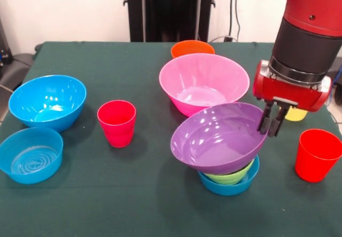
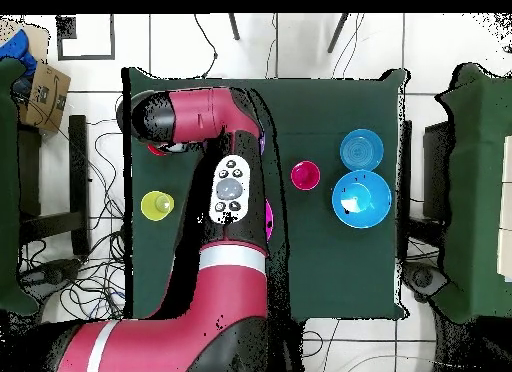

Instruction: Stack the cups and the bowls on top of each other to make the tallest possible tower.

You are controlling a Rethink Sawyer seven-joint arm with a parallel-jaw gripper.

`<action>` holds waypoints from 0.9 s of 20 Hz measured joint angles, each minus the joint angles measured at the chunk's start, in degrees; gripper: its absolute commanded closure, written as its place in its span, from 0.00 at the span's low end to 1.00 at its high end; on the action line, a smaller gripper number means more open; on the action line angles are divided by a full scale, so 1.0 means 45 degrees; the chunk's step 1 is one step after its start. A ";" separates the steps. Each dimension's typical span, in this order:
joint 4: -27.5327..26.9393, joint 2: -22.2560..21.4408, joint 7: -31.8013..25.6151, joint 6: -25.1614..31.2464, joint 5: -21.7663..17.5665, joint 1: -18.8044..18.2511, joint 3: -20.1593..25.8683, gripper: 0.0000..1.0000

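Settling the purple bowl (image 1: 219, 135) squarely is the job in hand, as I judge it: it sits tilted on the lime green bowl (image 1: 231, 176), which nests in a small blue bowl (image 1: 231, 184), so it should be levelled and centred before it is let go. The gripper (image 1: 271, 120) pinches the purple bowl's raised rim, its 2 dark fingers drawn narrow onto the wall. The purple bowl's mouth faces up and towards the low side away from the gripper; being round, it has no long axis, only an upright one that now leans.

Just behind the purple bowl stands the pink bowl (image 1: 204, 82), the orange bowl (image 1: 192, 48) beyond it. Well off on the low-rim side stand 1 red cup (image 1: 117, 122) and 2 more blue bowls (image 1: 48, 101), on the table (image 1: 133, 205). Beside the gripper stands another red cup (image 1: 317, 154), with the yellow cup (image 1: 296, 114) half hidden behind the gripper.
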 measured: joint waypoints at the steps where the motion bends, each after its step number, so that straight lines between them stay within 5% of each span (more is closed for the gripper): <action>1: 0.0000 0.0018 0.0018 -0.0056 0.0000 0.0017 -0.0026 1.00; 17: 0.0006 0.0093 0.0413 -0.0455 0.0224 0.0851 -0.1429 1.00; 18: 0.0006 0.0106 0.0675 -0.0455 0.0435 0.1061 -0.1568 0.00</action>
